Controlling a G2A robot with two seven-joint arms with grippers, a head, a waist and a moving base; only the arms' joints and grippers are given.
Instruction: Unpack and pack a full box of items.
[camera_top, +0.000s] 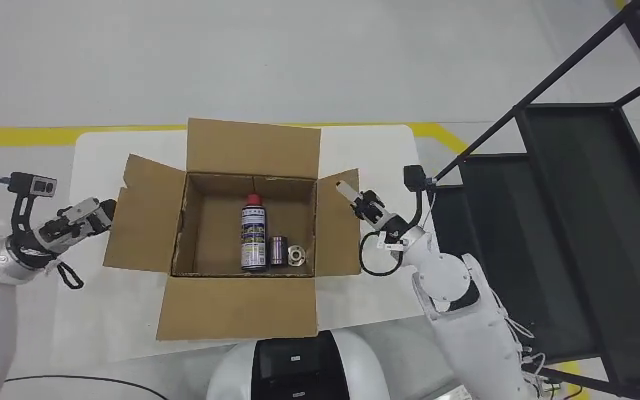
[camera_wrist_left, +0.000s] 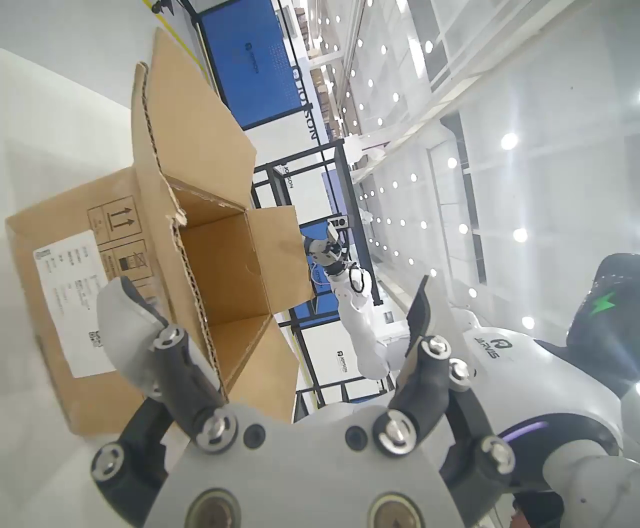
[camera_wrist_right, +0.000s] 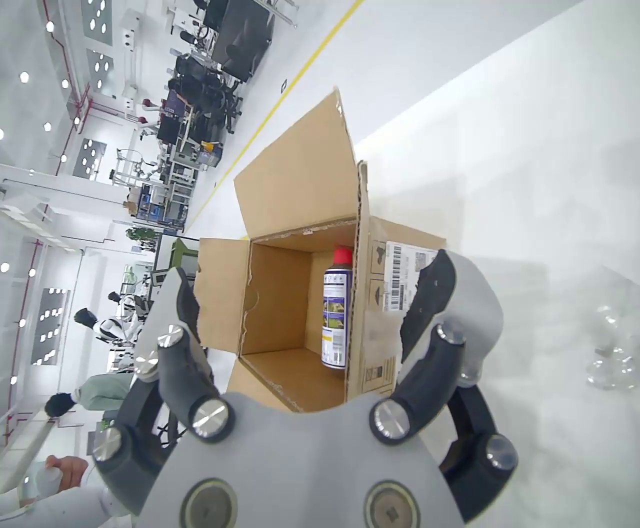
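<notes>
Judging by looks, the can (camera_top: 254, 235) is the main item to lift: metal, rigid, smooth and round, so prob. slippery and apt to roll, w/ moderate weight if full. Best hold is across the body near mid-length, one finger each side. Avoid the red cap, which could pop off. It lies on its side on the box (camera_top: 215, 240) floor, about centre, cap toward the far wall. Just beside its base end sit a dark cylinder (camera_top: 279, 247) and a silver cylinder (camera_top: 296, 252), close together near the front wall. Both are short and stiff, likely light, and should be gripped across the dia. The box is cardboard w/ all four flaps folded out; it looks light and flexible, so a knock could shift it on the table (camera_top: 100, 160). The left tool (camera_top: 103, 210) has its fingers apart and empty, outside the box by the left flap's outer edge; contact is unclear. The right tool (camera_top: 352, 195) is also spread and empty, at the right flap's outer edge; can't tell if it touches. A flap and wall stand btw each tool and the can, and the right tool is nearer the cylinders.
</notes>
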